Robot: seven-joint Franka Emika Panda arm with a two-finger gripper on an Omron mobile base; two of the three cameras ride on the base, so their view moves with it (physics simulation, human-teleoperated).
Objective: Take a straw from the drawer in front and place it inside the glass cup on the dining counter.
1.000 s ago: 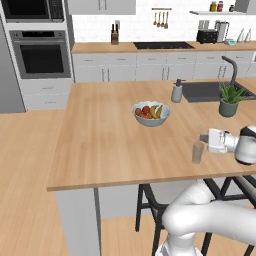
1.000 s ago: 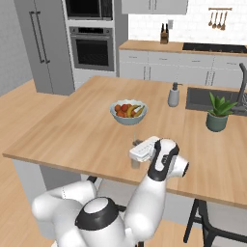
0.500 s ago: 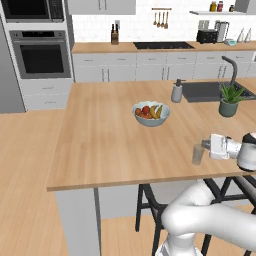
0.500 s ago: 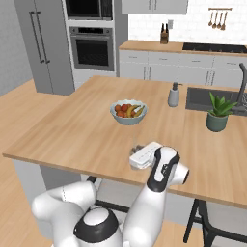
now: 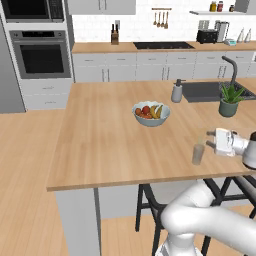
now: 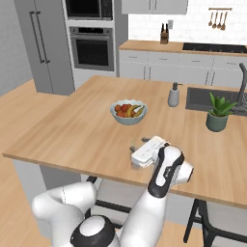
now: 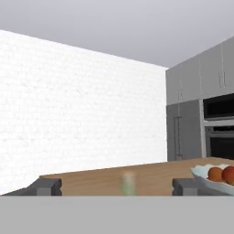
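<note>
Left base view: you see the pincer [image 5: 209, 142] level above the table [image 5: 100, 135], just beside the glass cup [image 5: 198, 154]; a pale straw [image 5: 199, 141] stands in the cup, near the table's front edge.
Right base view: the cup [image 6: 134, 159] stands just in front of the pincer [image 6: 136, 148]; the fruit bowl [image 6: 128, 112] lies farther back, well apart.
Hand view: your two finger tips [image 7: 45, 187] stand wide apart, holding nothing; the blurred straw [image 7: 128, 181] rises between them, and the bowl [image 7: 215, 176] sits at the right.
</note>
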